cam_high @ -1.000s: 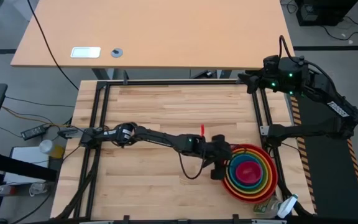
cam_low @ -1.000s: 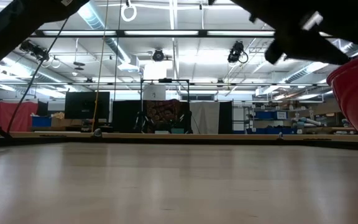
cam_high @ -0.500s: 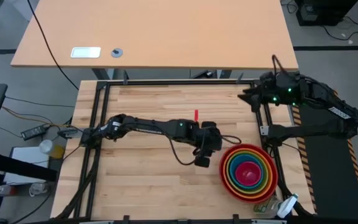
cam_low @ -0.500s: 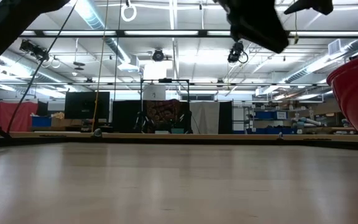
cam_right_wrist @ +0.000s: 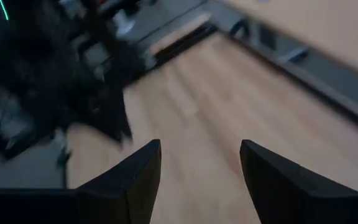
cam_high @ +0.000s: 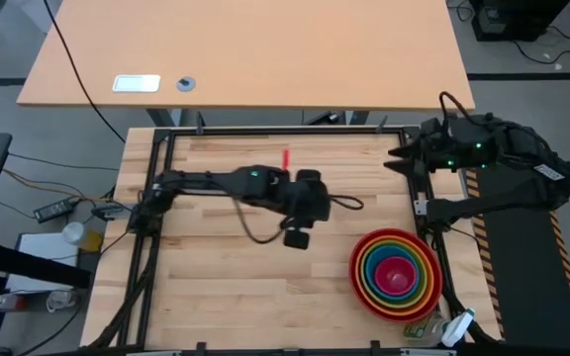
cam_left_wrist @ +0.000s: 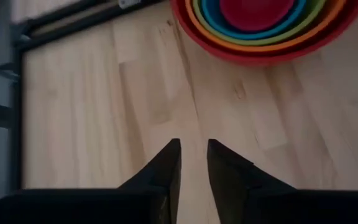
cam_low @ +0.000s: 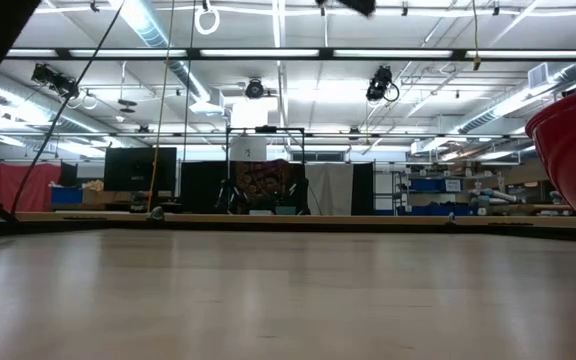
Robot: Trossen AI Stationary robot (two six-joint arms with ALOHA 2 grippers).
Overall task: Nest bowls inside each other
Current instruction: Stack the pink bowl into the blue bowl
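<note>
- The left claw (cam_high: 296, 237) hangs over the bare middle of the tabletop (cam_high: 216, 287), well apart from the bowls. Its wrist view shows the two dark fingers (cam_left_wrist: 166, 163) close together with a narrow gap and nothing between them, so it grasps nothing. Judging by the finished stack, it has no bowl left to carry.
- The bowls (cam_high: 395, 274) sit near the tabletop's right front corner, all five nested into one stack: red outermost, then orange, lime green and blue, with the magenta pink one in the centre. From above they read as neat concentric rings, glossy and evenly seated, none tilted. Each smaller bowl rests inside the next larger, which is what the task asks, so it looks complete.
- In the low view only the red bowl's wall (cam_low: 573, 150) shows, at the right edge.
- The right claw (cam_high: 404, 156) moves at the tabletop's far right corner, released, its fingers (cam_right_wrist: 132, 174) spread wide over bare wood and holding nothing.
</note>
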